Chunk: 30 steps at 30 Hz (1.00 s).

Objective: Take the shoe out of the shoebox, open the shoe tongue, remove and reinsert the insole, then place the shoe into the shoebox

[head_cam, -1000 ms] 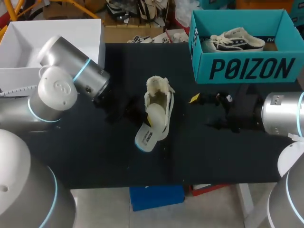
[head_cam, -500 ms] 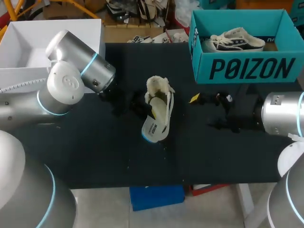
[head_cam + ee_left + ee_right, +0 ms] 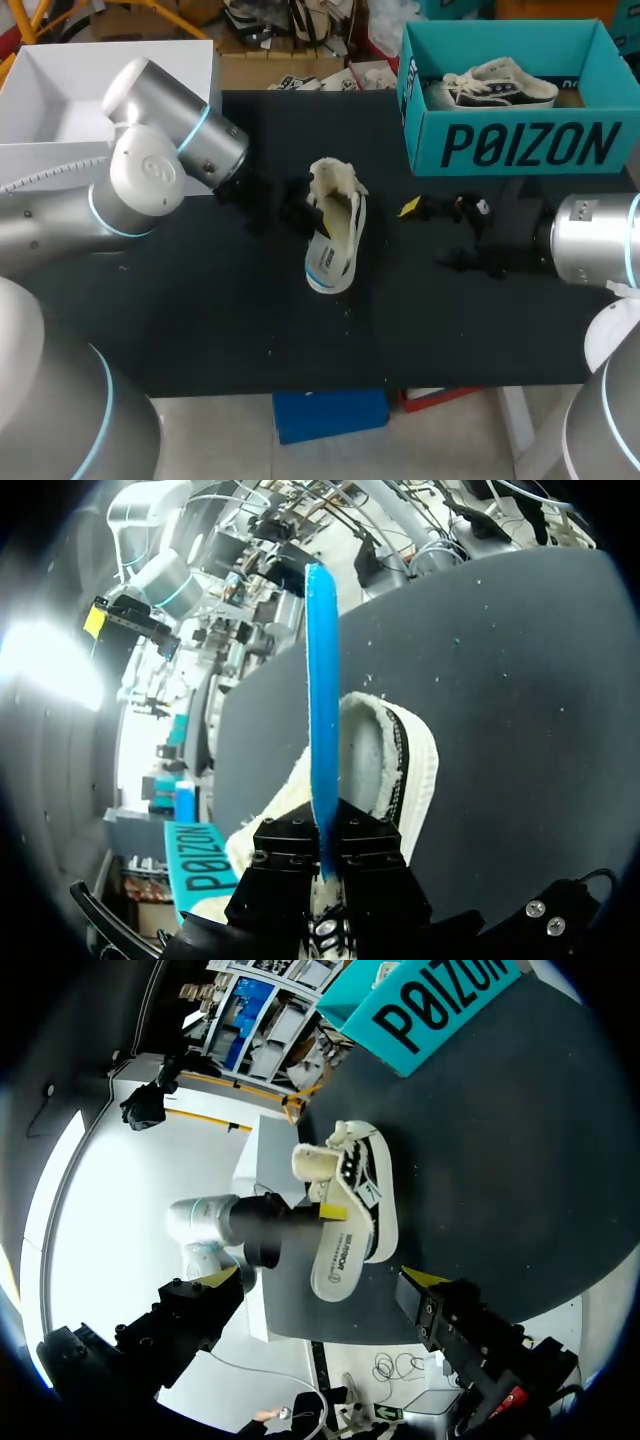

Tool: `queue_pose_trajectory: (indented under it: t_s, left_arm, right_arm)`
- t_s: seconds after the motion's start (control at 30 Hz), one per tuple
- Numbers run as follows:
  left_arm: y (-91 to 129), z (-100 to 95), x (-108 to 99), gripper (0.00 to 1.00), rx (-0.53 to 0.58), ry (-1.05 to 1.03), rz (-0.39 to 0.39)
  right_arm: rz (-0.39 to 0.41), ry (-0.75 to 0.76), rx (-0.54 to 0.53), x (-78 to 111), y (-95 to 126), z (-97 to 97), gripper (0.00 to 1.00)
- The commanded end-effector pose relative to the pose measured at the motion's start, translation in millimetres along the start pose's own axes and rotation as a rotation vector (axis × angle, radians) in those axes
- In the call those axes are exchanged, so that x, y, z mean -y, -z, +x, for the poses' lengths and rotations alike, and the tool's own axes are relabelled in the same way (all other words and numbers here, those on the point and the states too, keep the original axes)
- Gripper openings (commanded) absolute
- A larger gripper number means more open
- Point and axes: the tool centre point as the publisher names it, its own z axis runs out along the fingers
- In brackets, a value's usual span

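A cream shoe stands upright in the middle of the black table. Its insole, white on top and blue underneath, sticks out of the shoe's opening toward the table's front. My left gripper is shut on the insole's edge beside the shoe. The left wrist view shows the blue insole standing edge-on between the fingers of the left gripper, with the shoe just behind it. My right gripper stands open to the shoe's right, apart from it. In the right wrist view the shoe lies ahead of the right gripper.
The teal shoebox stands at the back right with a second, dark-and-cream shoe inside. A white open box sits at the back left, behind my left arm.
My left arm has moved right and toward the back, sliding the insole deeper into the shoe; less of it sticks out now. The right arm has not moved.
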Motion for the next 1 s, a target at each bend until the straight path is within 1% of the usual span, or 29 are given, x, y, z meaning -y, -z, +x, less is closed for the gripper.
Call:
queue_pose_trajectory:
  t_s: [0.03, 0.07, 0.1, 0.13, 0.2, 0.23, 0.27, 0.3, 0.33, 0.47, 0.63, 0.8, 0.83, 0.9, 1.0]
  left_arm:
    - [-6, -2.6, -8, 0.00, -0.016, 0.007, -0.015]
    - [-7, -2.6, -8, 0.04, -0.018, 0.010, -0.017]
    - [-6, -2.7, -8, 0.22, -0.019, 0.011, -0.018]
    - [-6, -3.2, -8, 0.32, -0.020, 0.010, -0.019]
    - [-4, -4.4, -6, 0.44, -0.021, 0.002, -0.020]
    - [-3, -4.6, -4, 0.52, -0.022, 0.000, -0.019]
    - [-2, -4.6, -2, 0.63, -0.023, -0.007, -0.017]
    - [-1, -4.6, 0, 0.67, -0.023, -0.009, -0.016]
    - [1, -4.6, 2, 0.68, -0.023, -0.010, -0.015]
    - [5, -4.4, 10, 0.64, -0.022, -0.024, -0.003]
    - [8, -4.1, 22, 0.51, -0.021, -0.036, 0.010]
    - [7, -5.1, 32, 0.44, -0.019, -0.046, 0.028]
    - [7, -5.2, 34, 0.40, -0.020, -0.050, 0.034]
    - [6, -5.0, 38, 0.29, -0.024, -0.056, 0.039]
    - [7, -4.3, 41, 0.24, -0.027, -0.060, 0.043]
  right_arm:
    - [0.000, 0.000, 0.000, 0.2, 0, 0.0, 1.00]
    - [0.000, 0.000, 0.000, 0.2, 0, 0.0, 1.00]
    - [0.000, 0.000, 0.000, 0.2, 0, 0.0, 1.00]
    - [0.000, 0.000, 0.000, 0.2, 0, 0.0, 1.00]
    - [0.000, 0.000, 0.000, 0.2, 0, 0.0, 1.00]
    - [0.000, 0.000, 0.000, 0.2, 0, 0.0, 1.00]
    - [0.000, 0.000, 0.000, 0.2, 0, 0.0, 1.00]
    - [0.000, 0.000, 0.000, 0.2, 0, 0.0, 1.00]
    - [0.000, 0.000, 0.000, 0.2, 0, 0.0, 1.00]
    - [0.000, 0.000, 0.000, 0.2, 0, 0.0, 1.00]
    - [0.000, 0.000, 0.000, 0.2, 0, 0.0, 1.00]
    - [0.000, 0.000, 0.000, 0.2, 0, 0.0, 1.00]
    - [0.000, 0.000, 0.000, 0.2, 0, 0.0, 1.00]
    - [0.000, 0.000, 0.000, 0.2, 0, 0.0, 1.00]
    - [0.000, 0.000, 0.000, 0.2, 0, 0.0, 1.00]
